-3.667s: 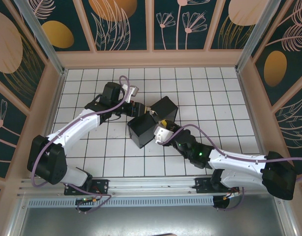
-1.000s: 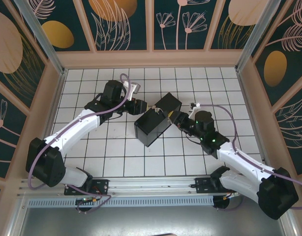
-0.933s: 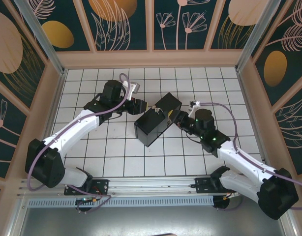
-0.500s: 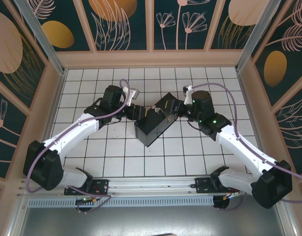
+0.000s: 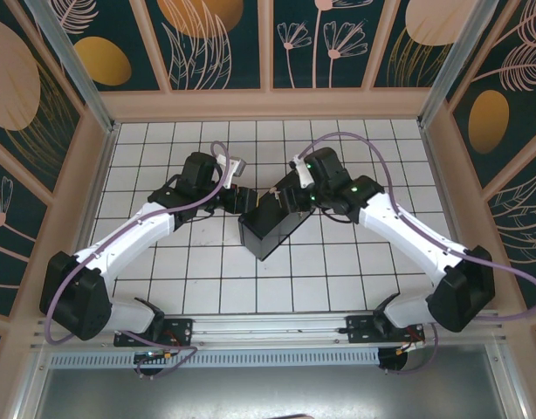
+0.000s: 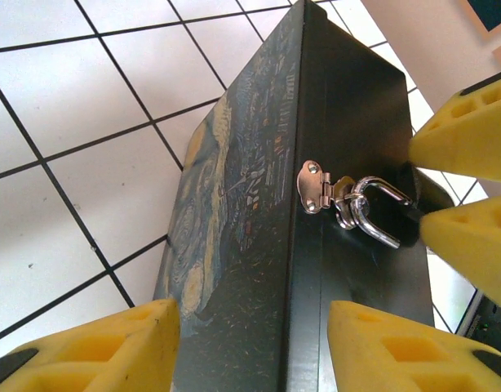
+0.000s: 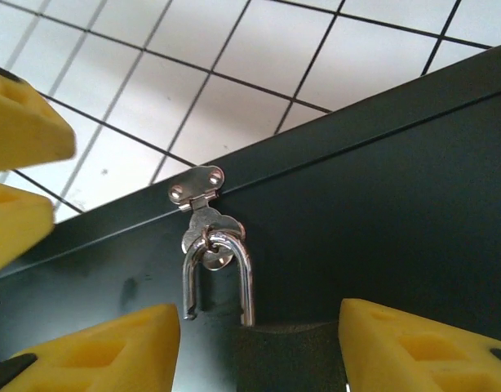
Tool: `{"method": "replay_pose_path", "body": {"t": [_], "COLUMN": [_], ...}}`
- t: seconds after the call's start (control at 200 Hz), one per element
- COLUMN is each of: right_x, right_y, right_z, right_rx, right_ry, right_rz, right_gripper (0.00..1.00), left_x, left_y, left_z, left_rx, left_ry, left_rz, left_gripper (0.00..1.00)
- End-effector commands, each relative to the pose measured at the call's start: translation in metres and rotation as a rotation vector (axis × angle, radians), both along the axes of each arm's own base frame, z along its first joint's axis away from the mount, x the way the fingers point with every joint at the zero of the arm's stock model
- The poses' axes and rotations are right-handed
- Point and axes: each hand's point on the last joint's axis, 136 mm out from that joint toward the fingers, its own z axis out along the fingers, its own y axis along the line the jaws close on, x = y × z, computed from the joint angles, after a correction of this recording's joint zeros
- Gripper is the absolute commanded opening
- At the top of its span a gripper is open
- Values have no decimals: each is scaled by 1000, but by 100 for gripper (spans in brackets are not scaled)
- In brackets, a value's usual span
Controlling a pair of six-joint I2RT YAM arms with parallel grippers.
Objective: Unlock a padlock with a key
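Note:
The padlock [image 7: 250,282] hangs from the silver hasp [image 7: 197,186] on the dark box [image 5: 270,229]. Its shackle's left leg ends free, outside the dark body [image 7: 291,359]; the right leg runs into the body. My right gripper [image 7: 260,331] is open, its yellow fingers standing either side of the body without touching it. In the left wrist view the shackle [image 6: 374,209] points toward those same fingers [image 6: 471,135]. My left gripper [image 6: 252,327] is open, straddling the box's near end. The key is hidden.
The box lies diagonally mid-floor on the white tiled floor [image 5: 207,279], painted lid [image 6: 234,188] turned to the left arm's side. Both arms meet over it, my left gripper [image 5: 244,199] and my right gripper [image 5: 287,197] close together. Wooden walls [image 5: 268,103] ring the floor.
The right arm swung from the box's near side round to its right side, and its jaws widened. The left arm and the box have hardly moved.

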Motion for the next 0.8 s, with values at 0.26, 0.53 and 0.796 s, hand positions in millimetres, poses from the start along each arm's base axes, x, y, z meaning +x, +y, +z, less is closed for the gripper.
{"method": "replay_pose_path", "body": {"t": [0.26, 0.53, 0.796], "right_x": [-6, -16, -9], "right_y": [-14, -15, -5], "right_z": [-11, -11, -7], "right_rx": [-195, -220, -185], "right_ry": [7, 20, 52], "right_rz": [9, 1, -74], "right_gripper": [50, 38, 18], "left_x": [-9, -7, -21], "left_y": [1, -1, -9], "left_z": [7, 12, 12], "left_rx": [2, -10, -83], "left_ry": [-23, -29, 16], "left_rz": [-26, -30, -75], "left_gripper": [51, 50, 50]}}
